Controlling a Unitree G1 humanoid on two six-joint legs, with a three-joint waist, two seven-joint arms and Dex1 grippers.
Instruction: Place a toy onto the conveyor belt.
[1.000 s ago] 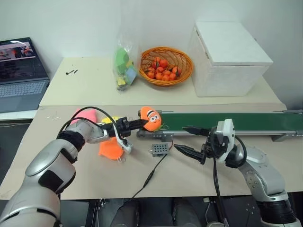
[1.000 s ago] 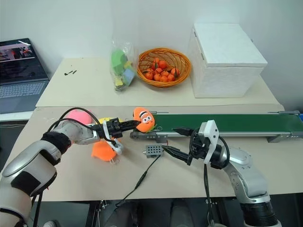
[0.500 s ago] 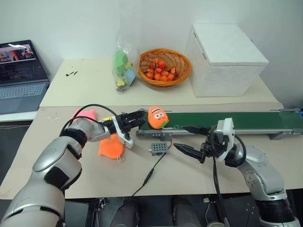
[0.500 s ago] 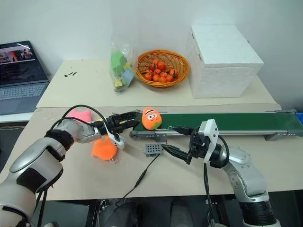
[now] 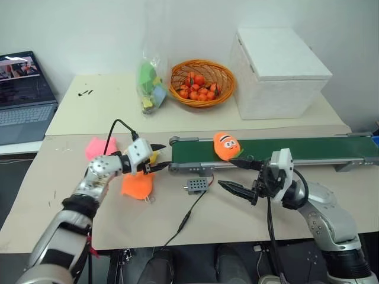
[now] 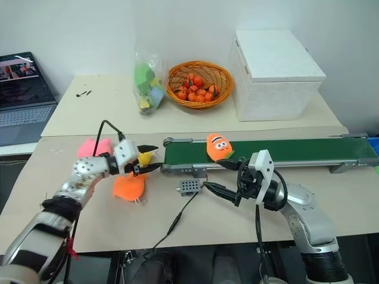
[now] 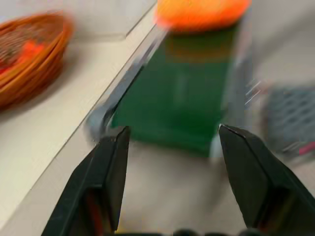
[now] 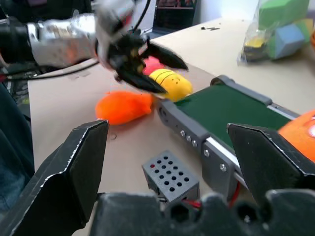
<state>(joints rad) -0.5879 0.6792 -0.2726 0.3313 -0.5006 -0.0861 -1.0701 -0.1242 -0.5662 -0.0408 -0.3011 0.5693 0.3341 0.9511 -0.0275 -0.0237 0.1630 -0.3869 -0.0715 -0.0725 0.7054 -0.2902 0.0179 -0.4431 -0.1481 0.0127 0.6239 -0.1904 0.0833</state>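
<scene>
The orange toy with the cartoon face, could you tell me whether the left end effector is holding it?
No, the toy lies on the conveyor belt, apart from the open, empty left end effector.

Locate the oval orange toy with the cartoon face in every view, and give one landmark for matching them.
Left eye view: the toy lies on the conveyor belt, near its left end.
Right eye view: same spot on the belt.
Left wrist view: blurred orange shape at the belt's far part.
Right wrist view: an orange edge at the picture's right border.
Shared landmark: the conveyor belt's dark green surface.
</scene>
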